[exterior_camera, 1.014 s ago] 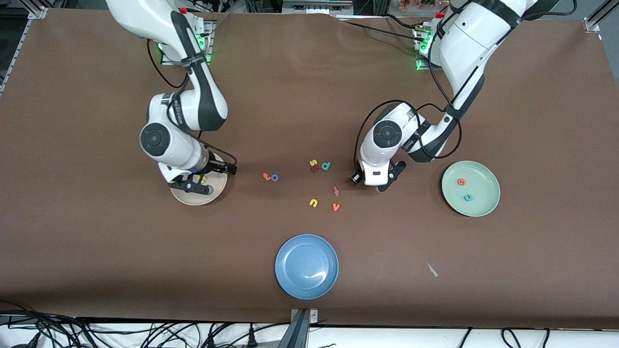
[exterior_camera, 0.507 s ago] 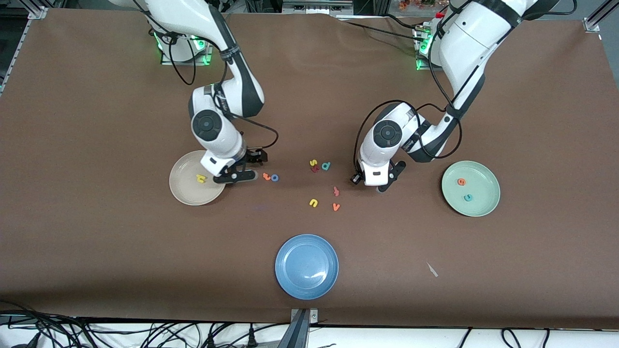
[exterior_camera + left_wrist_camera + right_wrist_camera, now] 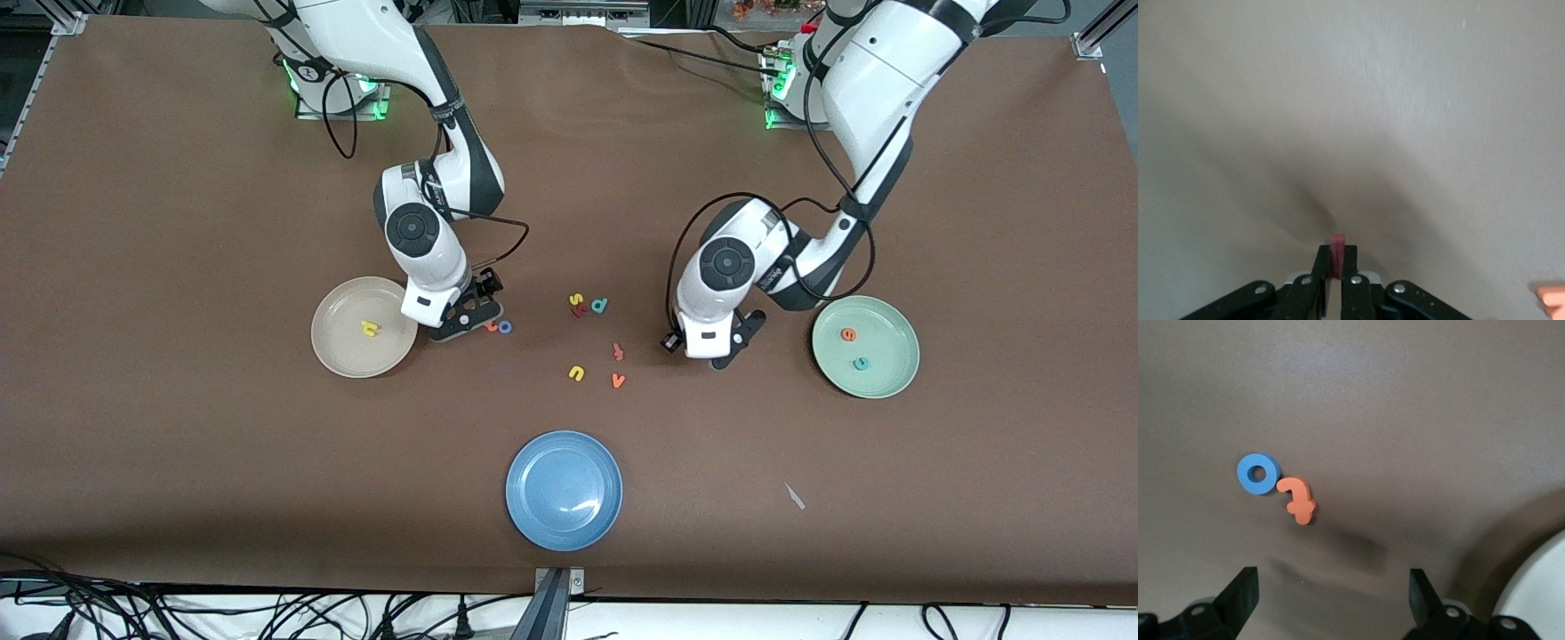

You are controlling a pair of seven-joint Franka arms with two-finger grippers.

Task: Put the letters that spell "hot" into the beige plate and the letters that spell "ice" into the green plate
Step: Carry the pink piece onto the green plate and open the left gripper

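My left gripper [image 3: 1337, 259] is shut on the dark red i [image 3: 1337, 244] and hangs over bare table beside the green plate [image 3: 892, 340]. In the front view this gripper [image 3: 717, 354] hides the i. The orange e [image 3: 848, 335] and teal c [image 3: 860, 364] lie in the green plate. My right gripper [image 3: 1333, 588] is open and empty, a little short of the orange t [image 3: 1299, 501] and blue o [image 3: 1259, 475], which touch each other. From the front, the right gripper [image 3: 466, 322] stands between the beige plate [image 3: 340, 357] and the blue o [image 3: 505, 327]. The yellow h [image 3: 370, 329] lies in the beige plate.
Loose letters lie mid-table: yellow s [image 3: 576, 300], teal d [image 3: 600, 305], reddish f [image 3: 617, 352], yellow u [image 3: 576, 373], orange v [image 3: 618, 381]. A blue plate [image 3: 564, 490] sits nearer the front camera. A small white scrap [image 3: 794, 496] lies toward the left arm's end.
My right gripper left the beige plate, with the h lying in it, and moved to the t and o. My left gripper closed on the i and shifted toward the green plate.
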